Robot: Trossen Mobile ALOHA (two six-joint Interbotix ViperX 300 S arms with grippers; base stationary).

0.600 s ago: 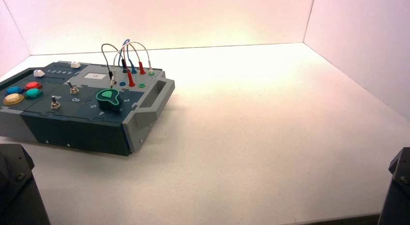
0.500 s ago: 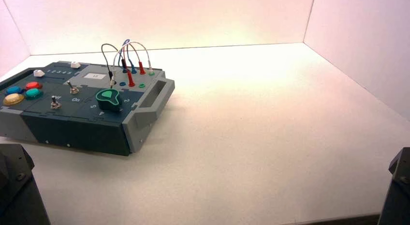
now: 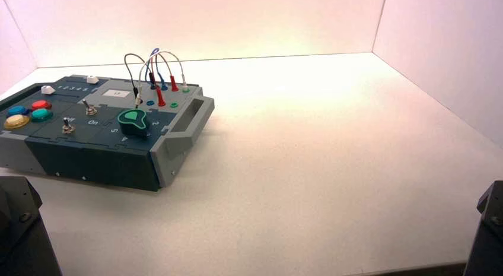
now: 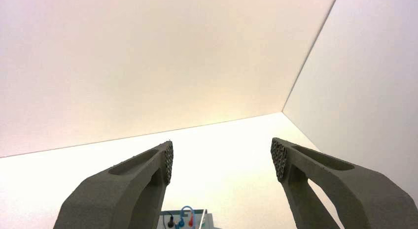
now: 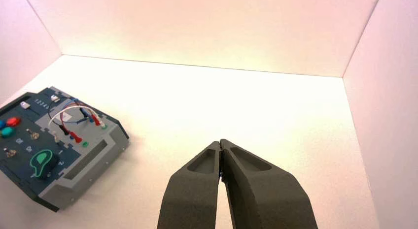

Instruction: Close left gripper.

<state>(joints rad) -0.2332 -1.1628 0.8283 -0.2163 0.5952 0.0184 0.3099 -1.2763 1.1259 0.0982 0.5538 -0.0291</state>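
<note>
1. Waiting to be closed, the left gripper [image 4: 223, 159] is the task's own thing; its arm [image 3: 25, 228] shows at the lower left of the high view. In the left wrist view its two fingers stand wide apart, with nothing between their pads [image 4: 168, 162].
2. The step in hand looks like the very start of the closing. The next move calls only for drawing both fingers together until they meet; the arm itself need not travel, I judge.
3. The right gripper [image 5: 221, 145] is idle, fingertips together and holding nothing, its arm [image 3: 491, 228] at the lower right of the high view.
4. Beyond the left arm, the control box [image 3: 95, 163] sits on the tabletop [image 3: 308, 169], in the left part of the high view. Its green-rimmed knob [image 3: 134, 123] is near the front edge, with the looping patch wires [image 3: 168, 53] farther back. Neither gripper touches it, and this task should need nothing from it.
5. Farthest off, the pale back wall [image 3: 207, 27] spans the top of the frame.
</note>
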